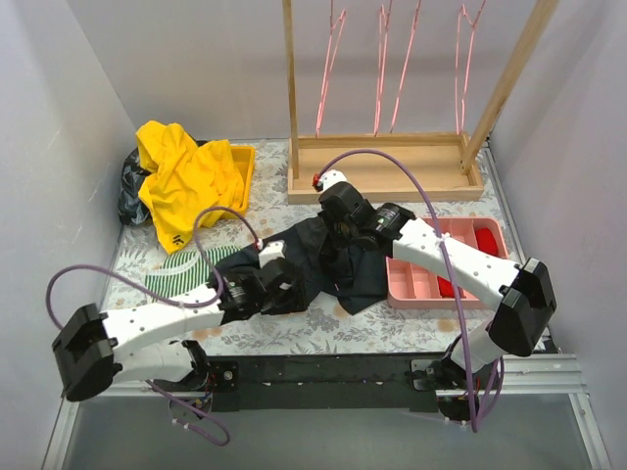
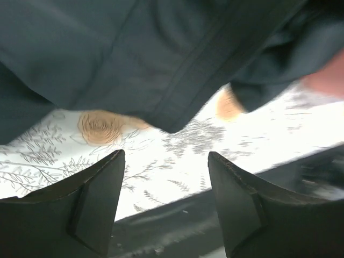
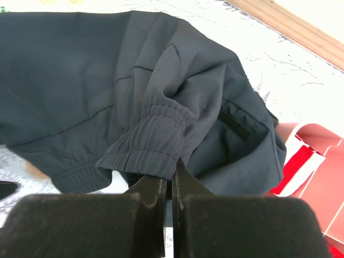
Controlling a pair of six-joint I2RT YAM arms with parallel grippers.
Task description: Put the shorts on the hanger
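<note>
One pair of dark shorts [image 1: 318, 259] lies bunched on the flowery table [image 1: 294, 333], well apart from the pink hanger [image 1: 328, 69] on the wooden rack [image 1: 291, 88]. The cloth could slip out when lifted, because only a small bit of waistband is pinched. The right gripper [image 3: 171, 185] is squeezed tight on that bit. The left gripper [image 2: 166, 158] is wide apart, holding nothing, just beside the shorts.
</note>
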